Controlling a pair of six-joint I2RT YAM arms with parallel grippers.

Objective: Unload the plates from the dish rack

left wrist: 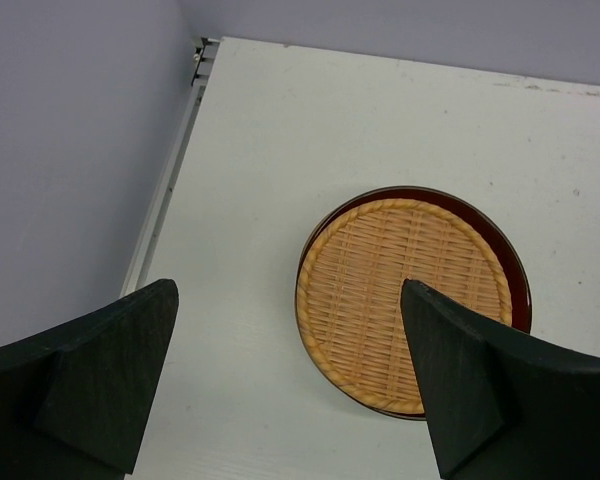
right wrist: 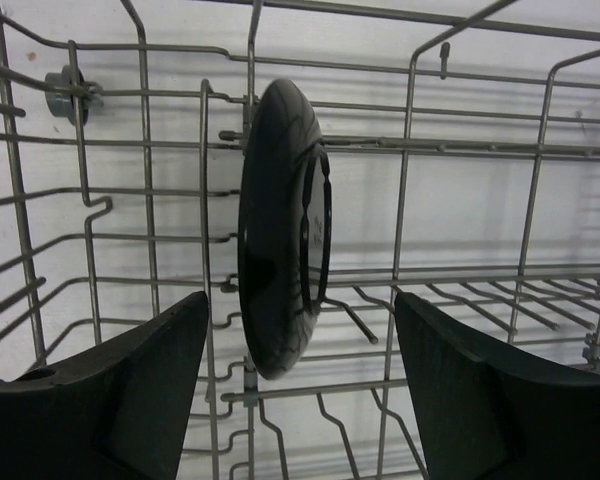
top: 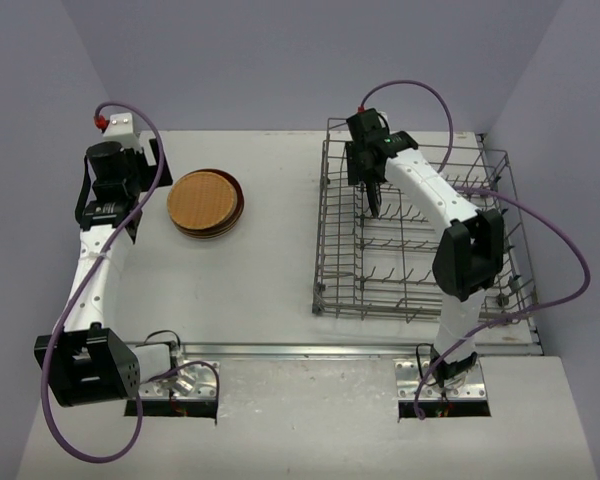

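Observation:
The grey wire dish rack [top: 332, 222] stands on the right of the table. One black plate [right wrist: 278, 230] stands on edge between its tines; from above it shows as a thin dark edge [top: 378, 203]. My right gripper [right wrist: 300, 305] is open inside the rack, with one finger on each side of the black plate and not touching it. A stack of plates [top: 206, 203] lies flat on the left, with a tan-orange woven plate [left wrist: 380, 270] on top of one with a dark red-brown rim [left wrist: 504, 252]. My left gripper [left wrist: 288, 292] is open and empty, just left of the stack.
Rack wires and upright tines [right wrist: 410, 200] close in around my right gripper. A grey wall [left wrist: 70, 160] and the table's left edge rail [left wrist: 170, 180] lie close to my left gripper. Purple cables [top: 570, 250] loop beside the rack.

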